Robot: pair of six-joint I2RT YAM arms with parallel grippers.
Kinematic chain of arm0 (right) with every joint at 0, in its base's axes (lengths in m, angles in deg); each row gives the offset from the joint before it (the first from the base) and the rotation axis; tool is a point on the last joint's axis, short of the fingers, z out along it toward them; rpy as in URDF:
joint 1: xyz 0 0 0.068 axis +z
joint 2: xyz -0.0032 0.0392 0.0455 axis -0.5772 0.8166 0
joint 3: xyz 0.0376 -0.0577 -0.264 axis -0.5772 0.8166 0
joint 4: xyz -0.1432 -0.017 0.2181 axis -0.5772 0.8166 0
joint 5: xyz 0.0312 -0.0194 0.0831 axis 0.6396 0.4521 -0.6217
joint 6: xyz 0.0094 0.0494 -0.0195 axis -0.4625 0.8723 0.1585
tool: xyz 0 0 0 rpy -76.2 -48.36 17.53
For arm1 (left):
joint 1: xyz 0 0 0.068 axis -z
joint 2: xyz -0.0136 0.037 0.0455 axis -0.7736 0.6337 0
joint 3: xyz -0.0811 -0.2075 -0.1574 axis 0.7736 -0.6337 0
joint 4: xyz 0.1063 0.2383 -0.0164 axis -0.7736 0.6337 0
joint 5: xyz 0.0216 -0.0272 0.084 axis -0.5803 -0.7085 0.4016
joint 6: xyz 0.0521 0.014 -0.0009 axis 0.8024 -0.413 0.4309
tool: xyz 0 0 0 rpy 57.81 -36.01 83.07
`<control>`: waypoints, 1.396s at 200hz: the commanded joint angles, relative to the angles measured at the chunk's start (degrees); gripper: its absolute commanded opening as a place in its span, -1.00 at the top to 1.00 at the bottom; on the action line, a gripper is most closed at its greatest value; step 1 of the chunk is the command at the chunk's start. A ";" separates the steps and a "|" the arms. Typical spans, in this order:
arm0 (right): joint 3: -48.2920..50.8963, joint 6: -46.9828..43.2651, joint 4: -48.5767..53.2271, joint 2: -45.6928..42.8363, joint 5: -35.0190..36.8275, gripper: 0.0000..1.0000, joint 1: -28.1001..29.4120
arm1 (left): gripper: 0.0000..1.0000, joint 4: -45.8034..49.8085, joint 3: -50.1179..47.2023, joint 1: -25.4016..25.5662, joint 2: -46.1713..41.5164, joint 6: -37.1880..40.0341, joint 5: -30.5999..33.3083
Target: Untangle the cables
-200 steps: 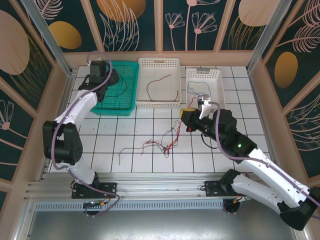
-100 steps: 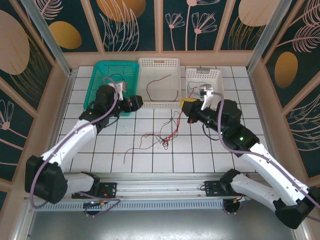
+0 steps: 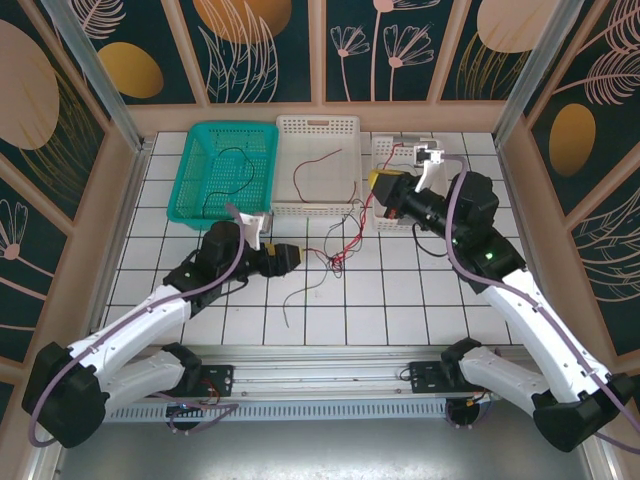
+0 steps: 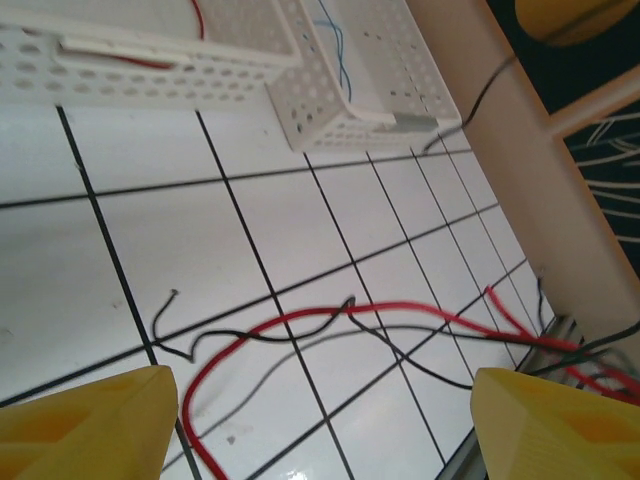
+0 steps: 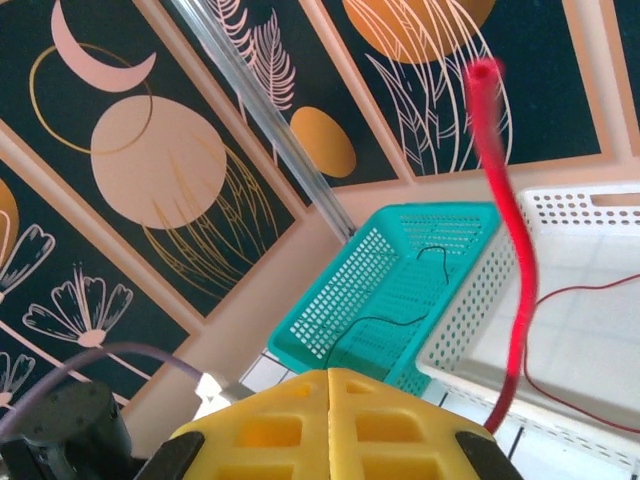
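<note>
A tangle of thin red and black cables (image 3: 335, 255) lies on the white tiles in front of the baskets. My left gripper (image 3: 290, 256) hovers just left of it, open. In the left wrist view my left gripper (image 4: 325, 430) has its yellow fingers wide apart, and a red cable (image 4: 300, 325) crossed by a black cable (image 4: 420, 365) lies on the tiles ahead. My right gripper (image 3: 374, 186) is raised by the right basket, shut on a red cable (image 3: 358, 215) that stretches down to the tangle. That red cable (image 5: 515, 260) rises beside my shut right gripper (image 5: 328, 400).
Three baskets line the back: a teal basket (image 3: 196, 165) holding a black cable, a white middle basket (image 3: 318, 125) with a red cable, and a white right basket (image 3: 400, 150) partly behind my right arm. A loose black strand (image 3: 290, 300) trails toward the front edge.
My left arm swung from the teal basket to above the tiles beside the tangle. My right gripper rose toward the right basket, dragging the red cable and the tangle back and right.
</note>
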 commanded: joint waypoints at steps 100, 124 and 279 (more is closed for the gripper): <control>4.25 -0.48 -7.12 -0.36 -14.88 1.00 -0.21 | -0.56 -24.46 -3.87 3.18 -9.25 -11.00 -5.59; 5.27 -0.84 -9.05 0.10 -17.56 1.00 -0.23 | -0.56 -25.68 -3.59 4.63 -7.54 -11.30 -7.12; 8.33 -1.29 -13.00 1.01 -23.39 1.00 0.13 | -0.31 -25.37 0.50 13.96 5.35 -4.50 -6.23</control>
